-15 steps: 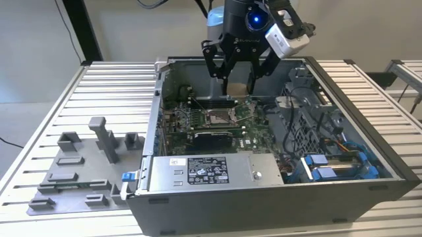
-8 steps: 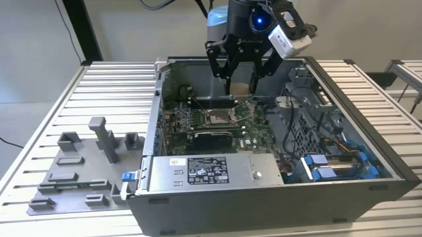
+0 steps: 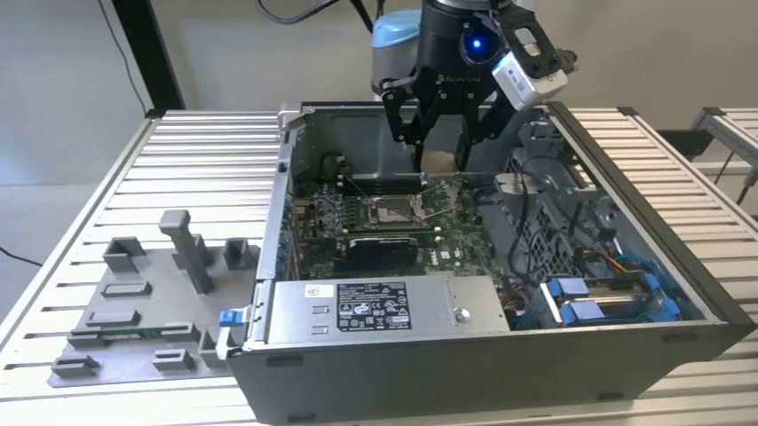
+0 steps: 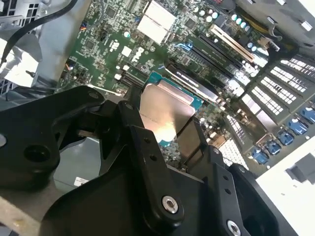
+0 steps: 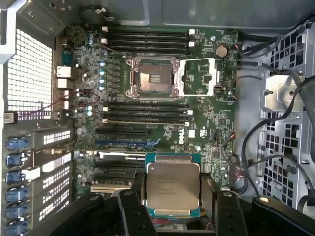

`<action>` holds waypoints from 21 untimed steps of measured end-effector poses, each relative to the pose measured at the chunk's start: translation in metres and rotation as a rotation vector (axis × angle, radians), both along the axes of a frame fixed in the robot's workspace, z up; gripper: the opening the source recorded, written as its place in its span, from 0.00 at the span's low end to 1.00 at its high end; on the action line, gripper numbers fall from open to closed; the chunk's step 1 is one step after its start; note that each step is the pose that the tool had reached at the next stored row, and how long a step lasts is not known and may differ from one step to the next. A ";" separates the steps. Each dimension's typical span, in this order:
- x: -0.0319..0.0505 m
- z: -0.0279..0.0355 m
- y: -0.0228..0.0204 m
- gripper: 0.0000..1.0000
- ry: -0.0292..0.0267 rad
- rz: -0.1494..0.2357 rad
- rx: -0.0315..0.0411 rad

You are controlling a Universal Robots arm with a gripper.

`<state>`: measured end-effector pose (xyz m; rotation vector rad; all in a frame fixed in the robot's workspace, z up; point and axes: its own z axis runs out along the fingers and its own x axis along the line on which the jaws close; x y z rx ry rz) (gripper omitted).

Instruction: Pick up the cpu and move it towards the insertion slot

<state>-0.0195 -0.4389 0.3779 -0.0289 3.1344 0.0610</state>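
Observation:
My gripper (image 3: 439, 161) hangs inside the open computer case, shut on the cpu (image 3: 438, 162), a thin square chip. In both wrist views the black fingers (image 5: 136, 194) clamp the cpu (image 5: 173, 185) (image 4: 165, 114) by two opposite edges, its silvery top face showing. The insertion slot (image 3: 390, 210) lies on the green motherboard, lower than the cpu and toward the exterior view's left. In the first wrist view the insertion slot (image 5: 151, 77) shows a metal frame and a pale gold centre, with its hinged plate (image 5: 199, 76) swung open beside it. The cpu is held apart from the slot.
The case walls (image 3: 616, 169) surround the motherboard. A power supply (image 3: 379, 306) sits at the front, with blue drive bays (image 3: 604, 297) and cables at the exterior view's right. A grey tray with blocks (image 3: 142, 311) lies on the slatted table at the left.

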 end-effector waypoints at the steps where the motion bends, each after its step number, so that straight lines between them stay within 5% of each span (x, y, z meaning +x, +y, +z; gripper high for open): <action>1: 0.0012 -0.0008 0.0004 0.00 0.0001 0.000 0.0000; 14: 0.0030 -0.0100 0.0116 0.00 0.0005 0.000 -0.0001; 17: 0.0030 -0.0117 0.0177 0.00 0.0004 0.000 0.0000; 21: 0.0029 -0.0126 0.0311 0.00 0.0004 0.000 0.0000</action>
